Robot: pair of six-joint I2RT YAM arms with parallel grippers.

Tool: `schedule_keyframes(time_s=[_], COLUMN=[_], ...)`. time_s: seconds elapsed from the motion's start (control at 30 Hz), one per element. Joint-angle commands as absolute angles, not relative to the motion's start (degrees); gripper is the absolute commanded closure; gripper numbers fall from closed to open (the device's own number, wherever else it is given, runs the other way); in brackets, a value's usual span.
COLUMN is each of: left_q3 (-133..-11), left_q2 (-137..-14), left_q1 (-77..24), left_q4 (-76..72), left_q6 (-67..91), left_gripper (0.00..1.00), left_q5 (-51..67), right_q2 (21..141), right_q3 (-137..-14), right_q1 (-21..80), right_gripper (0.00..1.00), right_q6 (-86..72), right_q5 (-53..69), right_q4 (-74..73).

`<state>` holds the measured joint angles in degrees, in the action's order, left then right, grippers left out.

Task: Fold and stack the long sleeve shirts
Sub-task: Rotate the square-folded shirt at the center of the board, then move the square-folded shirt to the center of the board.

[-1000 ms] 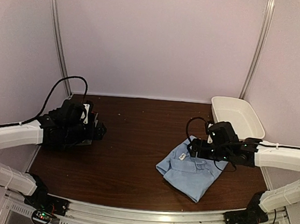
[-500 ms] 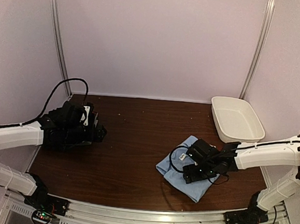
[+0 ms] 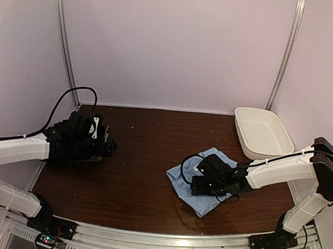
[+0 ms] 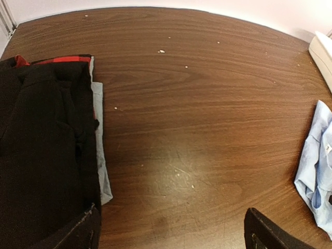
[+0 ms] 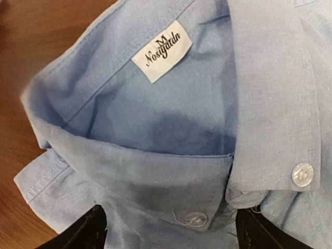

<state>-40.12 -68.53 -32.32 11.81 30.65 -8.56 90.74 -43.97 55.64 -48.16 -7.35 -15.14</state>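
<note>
The light blue collared shirt (image 3: 205, 201) lies folded on the table right of centre. It fills the right wrist view (image 5: 171, 104), collar up, with a white label (image 5: 162, 50) and small buttons. My right gripper (image 3: 196, 184) is low over the collar, jaws open and astride the collar front (image 5: 173, 233). The black shirt (image 4: 41, 155) tops a folded stack at the table's left; in the top view my left arm hides most of it. My left gripper (image 3: 107, 146) hovers at the stack's right edge, open and empty (image 4: 174, 236). The blue shirt's edge also shows in the left wrist view (image 4: 316, 166).
A white rectangular tub (image 3: 264, 132) stands at the back right; its corner shows in the left wrist view (image 4: 322, 49). Under the black shirt lie a red layer (image 4: 57, 60) and a pale grey-blue layer (image 4: 101, 155). Bare brown table (image 3: 153, 152) lies between stack and blue shirt.
My right gripper has swung from near the tub leftward and down onto the blue shirt's collar. The shirt has shifted a little left. The left arm has not moved.
</note>
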Motion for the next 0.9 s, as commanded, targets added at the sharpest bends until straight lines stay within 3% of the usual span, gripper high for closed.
schedule_keyframes(time_s=[0.0,0.13,0.43,0.67,0.87], left_q3=[-43.68,-43.99,-45.75,-47.76,-40.93], left_q2=[-70.24,-71.28,-79.85,-89.75,-93.99], left_q1=[-28.08,-21.83,-7.39,-6.11,-6.95], left_q4=[12.88,11.06,5.94,3.37,-9.26], left_q6=[29.38,30.50,31.55,32.47,36.87], left_gripper=[0.02,0.02,0.02,0.02,0.04], left_q5=[-7.76,-5.24,-0.60,-0.13,9.94], right_q2=[93.43,93.55,89.63,85.70,81.88], right_q3=[-43.00,-42.89,-48.77,-47.69,-47.70], right_q1=[54.98,54.32,55.13,55.55,55.20], right_gripper=[0.12,0.12,0.11,0.11,0.10], right_q6=[-56.25,-58.83,-49.73,-47.76,-45.71], right_q5=[-7.00,-7.54,-7.13,-7.22,-7.02], right_q4=[-0.51,8.49,3.79,2.15,-0.74])
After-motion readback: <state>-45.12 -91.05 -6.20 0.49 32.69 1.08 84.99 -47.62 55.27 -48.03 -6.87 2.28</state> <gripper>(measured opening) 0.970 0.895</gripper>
